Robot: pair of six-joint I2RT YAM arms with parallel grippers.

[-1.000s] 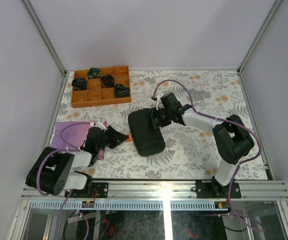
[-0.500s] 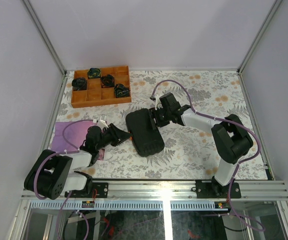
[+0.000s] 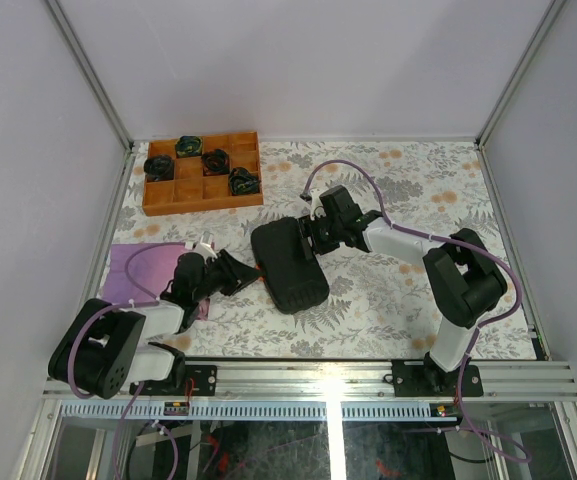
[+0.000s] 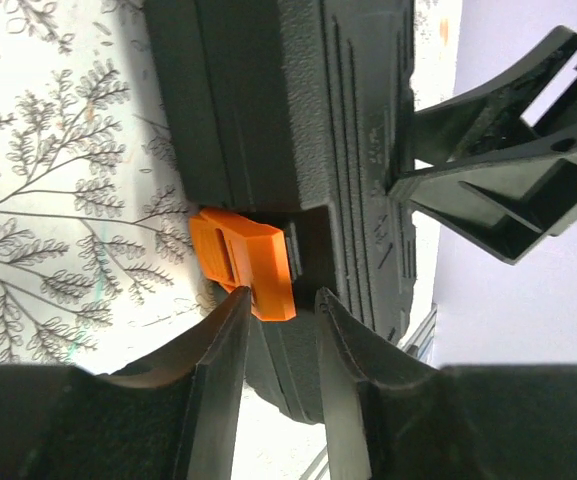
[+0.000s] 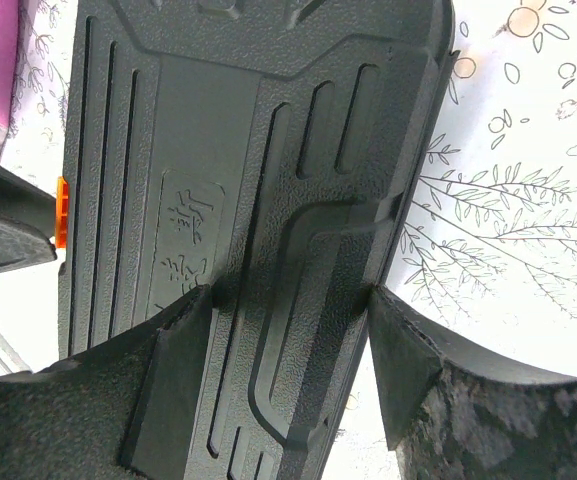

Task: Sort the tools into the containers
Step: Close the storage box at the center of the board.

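The black container (image 3: pixel 290 268) lies closed on the patterned table, lid up. No tools show in any view. My left gripper (image 3: pixel 249 272) is at the case's left side, where the orange latch (image 4: pixel 243 260) sticks out. Its jaws (image 4: pixel 280 300) stand narrowly open with the latch's tip between them; one fingertip (image 4: pixel 236 300) touches the latch and the other stands apart from it. My right gripper (image 3: pixel 318 232) is closed on the case (image 5: pixel 248 180), one finger (image 5: pixel 173 340) resting on the ribbed top and the other finger (image 5: pixel 398 350) at the case's right edge.
A brown wooden compartment tray (image 3: pixel 203 207) with several dark lumps stands at the back left. A purple cloth (image 3: pixel 133 268) lies under my left arm. Frame rails run along the near edge and side walls close in the table.
The case has slid slightly left and my left gripper has moved forward, so the latch's tip now sits between its fingertips. My right gripper has stayed on the lid.
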